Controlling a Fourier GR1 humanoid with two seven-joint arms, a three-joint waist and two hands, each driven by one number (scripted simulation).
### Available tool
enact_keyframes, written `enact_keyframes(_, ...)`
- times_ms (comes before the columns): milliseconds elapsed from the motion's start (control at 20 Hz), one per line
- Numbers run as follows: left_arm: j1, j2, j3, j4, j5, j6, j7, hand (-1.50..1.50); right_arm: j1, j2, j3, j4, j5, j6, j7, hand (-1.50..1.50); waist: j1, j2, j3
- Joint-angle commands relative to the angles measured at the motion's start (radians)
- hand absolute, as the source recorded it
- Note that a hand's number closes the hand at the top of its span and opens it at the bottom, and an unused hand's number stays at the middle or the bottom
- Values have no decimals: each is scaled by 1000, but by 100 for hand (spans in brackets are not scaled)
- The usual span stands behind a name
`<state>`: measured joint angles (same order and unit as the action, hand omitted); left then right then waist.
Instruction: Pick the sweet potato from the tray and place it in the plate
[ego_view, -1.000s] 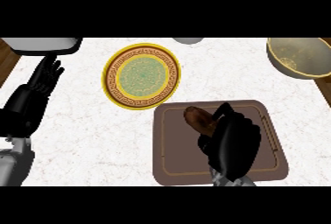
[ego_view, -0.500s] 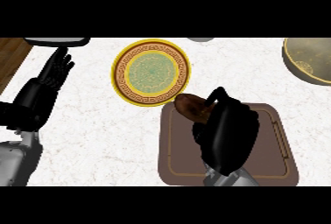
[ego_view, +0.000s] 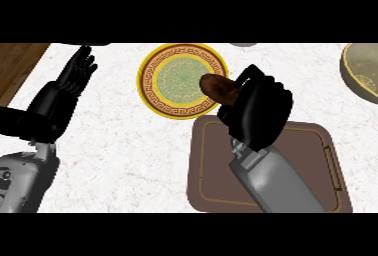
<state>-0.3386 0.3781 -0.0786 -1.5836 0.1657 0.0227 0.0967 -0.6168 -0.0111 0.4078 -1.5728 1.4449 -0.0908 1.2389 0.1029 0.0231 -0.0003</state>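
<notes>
One sweet potato (ego_view: 218, 88) is gripped in the curled right hand (ego_view: 257, 110) over the plate's (ego_view: 159, 70) right rim, beyond the tray (ego_view: 317, 150), while the left hand (ego_view: 63, 95) is rested open at the left.

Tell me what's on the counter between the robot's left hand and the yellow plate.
Nothing: in the head view only bare white marble counter lies between the open left hand and the plate.
</notes>
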Motion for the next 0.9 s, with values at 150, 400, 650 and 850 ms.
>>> enact_keyframes(150, -41, -13, -13, 8, 0, -11, 0, 0, -153, 11, -129, 219, -76, -121, 248, 150, 34, 12, 0)
enact_keyframes(400, -48, -3, -6, 23, -9, -20, -21, 0, -250, 11, -198, 398, -114, -161, 219, 150, 46, 13, -1)
enact_keyframes(650, -54, -44, -30, 28, -13, -1, -8, 0, -265, 11, -283, 539, -159, -273, 176, 150, 50, 22, 1)
enact_keyframes(850, -67, -38, -33, 25, -7, -17, -1, 0, -283, 11, -347, 607, -198, -361, 147, -150, 63, 25, 2)
